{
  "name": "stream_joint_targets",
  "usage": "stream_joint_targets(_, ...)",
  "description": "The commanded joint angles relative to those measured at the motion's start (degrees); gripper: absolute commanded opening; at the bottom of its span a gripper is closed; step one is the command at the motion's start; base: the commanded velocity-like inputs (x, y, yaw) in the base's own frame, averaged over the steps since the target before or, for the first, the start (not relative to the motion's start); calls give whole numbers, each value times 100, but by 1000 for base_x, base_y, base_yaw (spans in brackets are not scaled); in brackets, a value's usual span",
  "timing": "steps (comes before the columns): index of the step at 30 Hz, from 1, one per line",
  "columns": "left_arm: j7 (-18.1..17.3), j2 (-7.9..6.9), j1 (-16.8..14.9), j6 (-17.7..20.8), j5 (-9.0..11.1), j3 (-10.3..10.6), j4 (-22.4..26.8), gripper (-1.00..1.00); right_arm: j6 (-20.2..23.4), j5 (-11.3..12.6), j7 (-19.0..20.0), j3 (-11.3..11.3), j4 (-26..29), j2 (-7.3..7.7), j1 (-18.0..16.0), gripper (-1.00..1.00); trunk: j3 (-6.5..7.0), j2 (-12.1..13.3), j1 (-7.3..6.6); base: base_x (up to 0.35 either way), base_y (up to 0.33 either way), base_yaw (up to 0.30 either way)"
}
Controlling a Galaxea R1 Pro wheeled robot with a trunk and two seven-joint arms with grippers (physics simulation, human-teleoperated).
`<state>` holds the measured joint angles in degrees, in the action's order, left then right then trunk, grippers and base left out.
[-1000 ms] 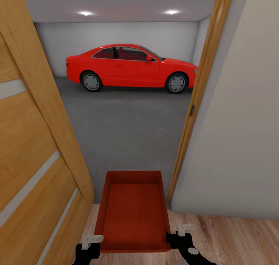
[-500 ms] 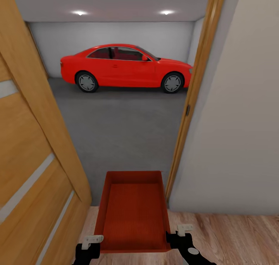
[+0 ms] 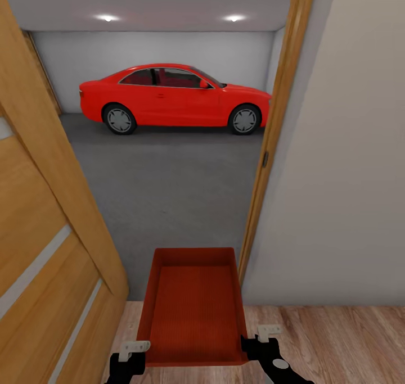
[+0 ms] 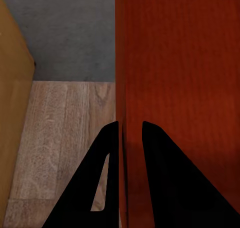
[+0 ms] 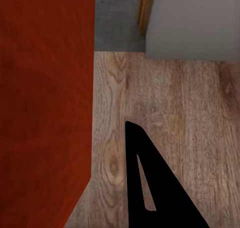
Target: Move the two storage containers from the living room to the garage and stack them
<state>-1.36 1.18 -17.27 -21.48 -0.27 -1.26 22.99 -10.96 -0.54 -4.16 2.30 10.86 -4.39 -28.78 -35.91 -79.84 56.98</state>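
One storage container, an orange-red, open-top rectangular bin with thin straight walls and a finely ribbed bottom, is carried low in front of the robot at a doorway, its far end over the line where a light wood-plank floor meets a dark grey, rough concrete floor. Two grippers flank its near end: the left gripper at the near left corner and the right gripper at the near right corner, each black with pale fingertip pads. In the left wrist view the left gripper's two black, tapering fingers stand on either side of the bin's thin side wall, clamped on it. In the right wrist view one black finger of the right gripper lies just beside the bin's wall, over wood planks; whether that gripper is gripping cannot be told.

Through the opening lies the garage: pale grey walls, a grey ceiling with two round lights, and one glossy red coupe car parked side-on along the back wall. An open wooden door with three pale inlaid strips stands to the left; a wooden door frame and a cream wall stand to the right.
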Motion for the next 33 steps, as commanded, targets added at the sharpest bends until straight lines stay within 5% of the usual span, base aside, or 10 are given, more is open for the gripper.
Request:
stream_joint_targets(1, 48, -4, -4, -15, 60, -94, 3, -100, -20, 2, -67, -36, -5, 88, -5, -100, -4, -3, 0, 0, 85, -3)
stream_joint_targets(15, 48, -4, -4, -15, 61, -94, 2, -100, -20, 2, -67, -36, -5, 88, -5, -100, -4, -3, 0, 0, 87, -7)
stream_joint_targets(33, 48, -4, -4, -15, 62, -94, 2, -100, -20, 2, -67, -36, -5, 88, -5, -100, 3, -3, 0, 0, 4, -148)
